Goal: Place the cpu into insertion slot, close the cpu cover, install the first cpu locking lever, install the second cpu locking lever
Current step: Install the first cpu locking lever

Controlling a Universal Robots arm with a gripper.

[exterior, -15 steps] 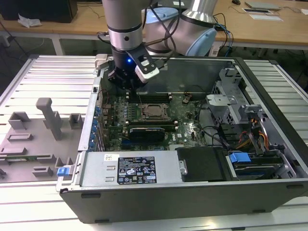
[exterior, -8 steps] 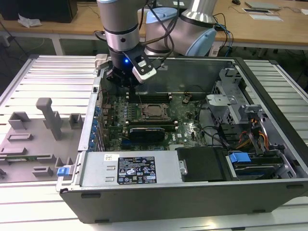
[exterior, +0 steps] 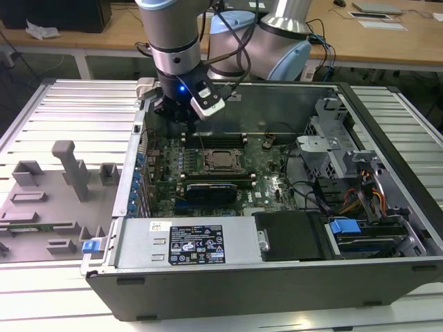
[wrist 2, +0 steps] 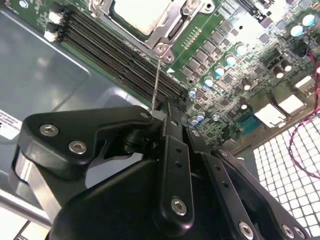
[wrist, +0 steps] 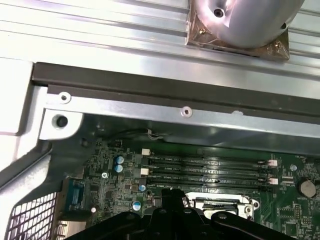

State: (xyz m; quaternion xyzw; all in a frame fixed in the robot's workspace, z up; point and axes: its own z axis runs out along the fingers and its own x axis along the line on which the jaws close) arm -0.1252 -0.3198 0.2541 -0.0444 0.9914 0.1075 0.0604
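The gripper (wrist 2: 159, 112), fingers together and seemingly pushing the thin locking lever (wrist 2: 155, 82) at its free end for leverage, hangs near the cpu (wrist 2: 134, 12), seated under the lowered cpu cover (wrist 2: 172, 27).

Second wrist view: cpu (wrist 2: 135, 12) and cpu cover (wrist 2: 170, 31) are cut off by the picture's edge; one corner region shows. The locking lever (wrist 2: 156, 80), a thin rod, runs from that corner to the gripper (wrist 2: 159, 114). Its lower end is hidden there, so grasp versus mere contact cannot be told.

First wrist view: the gripper's black body hides the near part of the cover.

Exterior view: lever positions are too small to tell, and the gripper's tip is lost against the dark motherboard (exterior: 166, 183).
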